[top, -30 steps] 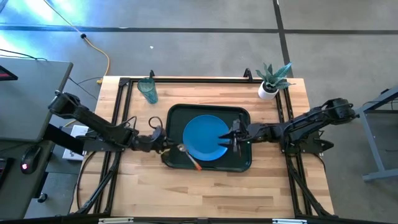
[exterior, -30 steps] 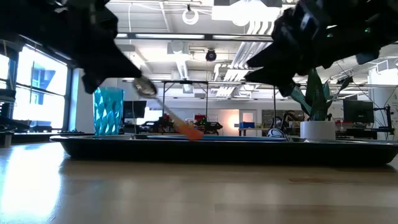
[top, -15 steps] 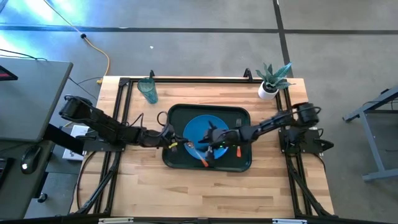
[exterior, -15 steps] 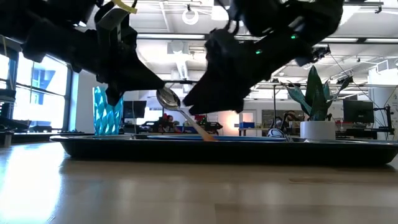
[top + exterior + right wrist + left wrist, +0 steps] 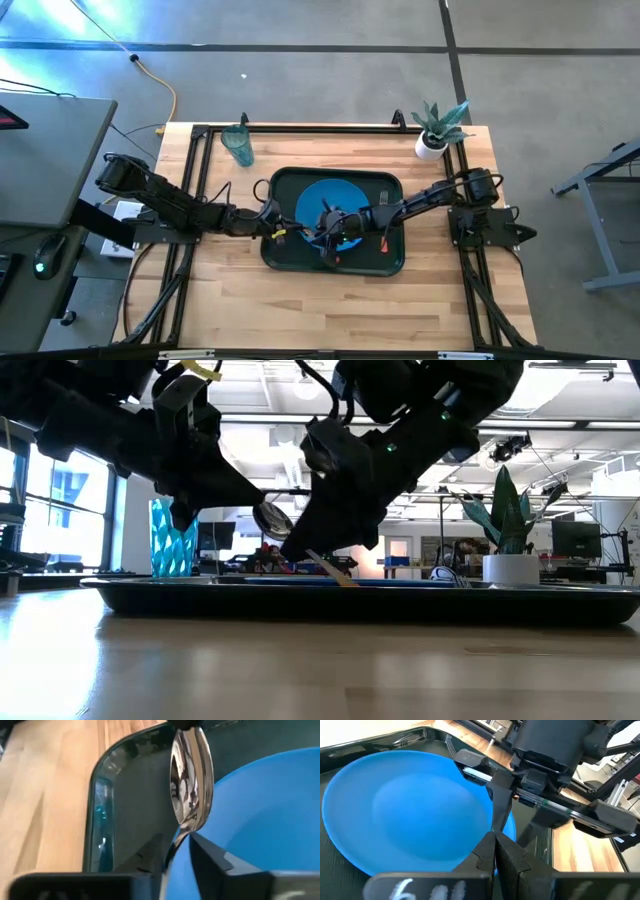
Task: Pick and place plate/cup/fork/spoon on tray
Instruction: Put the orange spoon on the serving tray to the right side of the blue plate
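Note:
The blue plate (image 5: pixel 350 198) lies in the dark green tray (image 5: pixel 392 262). My left gripper (image 5: pixel 287 233) is over the tray's left part, shut on the spoon (image 5: pixel 272 518), whose orange handle (image 5: pixel 335 571) slants down to the tray. My right gripper (image 5: pixel 176 845) reaches across the plate from the right. Its fingers are a narrow gap apart on either side of the spoon's neck (image 5: pixel 179 836). The teal cup (image 5: pixel 238 145) stands on the table at the far left. A tined head, apparently the fork (image 5: pixel 402 741), lies by the tray's rim. My left gripper pinches the tip end of the spoon's bowl (image 5: pixel 186 727) between its two shut fingers (image 5: pixel 510 860), coming level from the table's left. The bowl (image 5: pixel 270 518) is lifted above the tray, and the handle slopes down to its free end (image 5: pixel 347 581) at tray level. My right gripper stands around the spoon's neck; whether a finger (image 5: pixel 152 852) touches it, I cannot tell.
A white pot with a spiky green plant (image 5: pixel 434 135) stands at the table's far right corner. A black frame runs along the table's edges (image 5: pixel 300 129). Bare wood lies near the front edge (image 5: pixel 330 310).
My right gripper has gone from the tray's right side toward the table's left, across the plate, up to the spoon's neck. My left gripper has carried the spoon a little to the right, over the tray. The spoon's handle now slopes less steeply.

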### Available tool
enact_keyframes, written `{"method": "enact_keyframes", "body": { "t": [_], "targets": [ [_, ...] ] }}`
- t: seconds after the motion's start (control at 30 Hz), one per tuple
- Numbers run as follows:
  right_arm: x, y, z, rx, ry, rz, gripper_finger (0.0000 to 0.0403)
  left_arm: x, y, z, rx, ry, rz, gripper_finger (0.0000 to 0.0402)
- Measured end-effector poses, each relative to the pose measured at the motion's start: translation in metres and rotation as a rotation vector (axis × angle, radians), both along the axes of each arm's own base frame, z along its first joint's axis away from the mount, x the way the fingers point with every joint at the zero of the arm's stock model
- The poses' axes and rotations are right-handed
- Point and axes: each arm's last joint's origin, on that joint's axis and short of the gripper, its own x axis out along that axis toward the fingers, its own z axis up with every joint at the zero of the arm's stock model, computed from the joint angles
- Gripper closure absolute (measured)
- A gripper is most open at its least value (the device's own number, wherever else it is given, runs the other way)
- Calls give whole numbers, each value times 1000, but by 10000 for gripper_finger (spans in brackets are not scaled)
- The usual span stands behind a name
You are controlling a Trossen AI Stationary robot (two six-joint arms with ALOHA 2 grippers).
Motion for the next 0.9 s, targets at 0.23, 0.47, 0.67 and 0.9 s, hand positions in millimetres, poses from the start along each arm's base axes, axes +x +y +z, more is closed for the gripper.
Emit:
{"method": "enact_keyframes", "body": {
  "t": [0.23, 0.47, 0.67, 0.9],
  "targets": [
    [-1, -7, 2, 34, 23, -11, 389, 0, 0, 2, 40, -5, -13, 400],
    [-11, -19, 39, 125, -24, -27, 398, -5, 7, 25, 158, -84, -21, 400],
    [-59, -43, 73, -24, 202, -289, 401, -5, 26, 34, 295, -95, 48, 401],
    [-113, -45, 91, -92, 220, -574, 402, 29, 57, 15, 231, 4, 69, 401]
  ]
}}
